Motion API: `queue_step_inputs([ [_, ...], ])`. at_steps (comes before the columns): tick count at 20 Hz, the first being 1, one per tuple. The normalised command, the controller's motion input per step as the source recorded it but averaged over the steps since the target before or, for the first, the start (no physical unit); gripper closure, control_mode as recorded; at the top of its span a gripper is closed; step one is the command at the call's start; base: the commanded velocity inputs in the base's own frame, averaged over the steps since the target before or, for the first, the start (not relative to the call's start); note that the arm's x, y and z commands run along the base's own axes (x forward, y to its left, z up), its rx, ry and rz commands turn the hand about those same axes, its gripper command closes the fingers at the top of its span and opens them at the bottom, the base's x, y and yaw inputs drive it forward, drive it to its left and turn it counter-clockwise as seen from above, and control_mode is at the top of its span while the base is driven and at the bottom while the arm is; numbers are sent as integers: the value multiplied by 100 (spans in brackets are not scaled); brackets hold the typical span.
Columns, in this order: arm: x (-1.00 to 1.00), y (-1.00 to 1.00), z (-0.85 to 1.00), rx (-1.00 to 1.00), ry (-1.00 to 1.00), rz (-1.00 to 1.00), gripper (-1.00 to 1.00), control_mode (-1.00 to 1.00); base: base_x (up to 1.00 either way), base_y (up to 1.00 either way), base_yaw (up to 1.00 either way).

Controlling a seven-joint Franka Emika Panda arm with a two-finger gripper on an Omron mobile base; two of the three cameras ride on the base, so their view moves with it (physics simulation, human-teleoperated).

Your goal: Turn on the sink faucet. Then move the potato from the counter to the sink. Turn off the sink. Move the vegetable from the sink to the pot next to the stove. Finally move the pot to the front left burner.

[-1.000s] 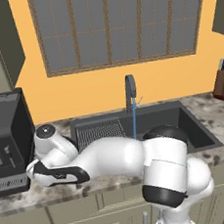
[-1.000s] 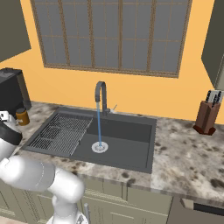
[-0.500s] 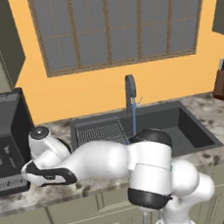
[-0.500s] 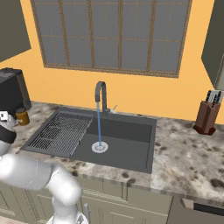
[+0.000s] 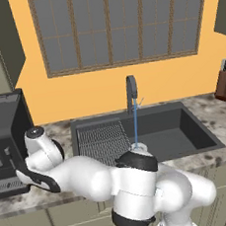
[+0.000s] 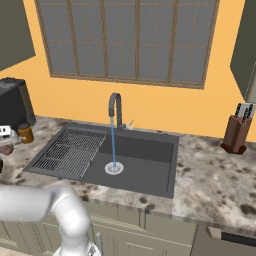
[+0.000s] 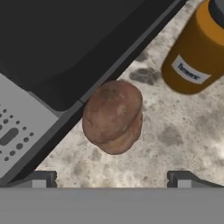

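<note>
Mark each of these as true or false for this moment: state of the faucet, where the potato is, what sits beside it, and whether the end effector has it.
1. Water runs from the faucet into the sink. True.
2. The potato lies in the sink. False: it lies on the counter, by the edge of a dark appliance.
3. An orange jar stands on the counter near the potato. True.
4. The end effector is shut on the potato. False: its fingers stand wide apart, short of the potato.
5. A knife block stands on the counter across the sink from the potato. True.
</note>
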Motion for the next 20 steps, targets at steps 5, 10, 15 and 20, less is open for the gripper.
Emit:
queue_step_inputs([
  [5, 9, 2, -23, -1, 0, 2, -100, -100, 0, 0, 0],
  [10, 20, 10, -15, 0, 0, 2, -100, -100, 0, 0, 0],
  [15, 25, 16, -13, 0, 0, 3, -100, -100, 0, 0, 0],
  [20, 22, 16, -15, 0, 0, 3, -100, -100, 0, 0, 0],
])
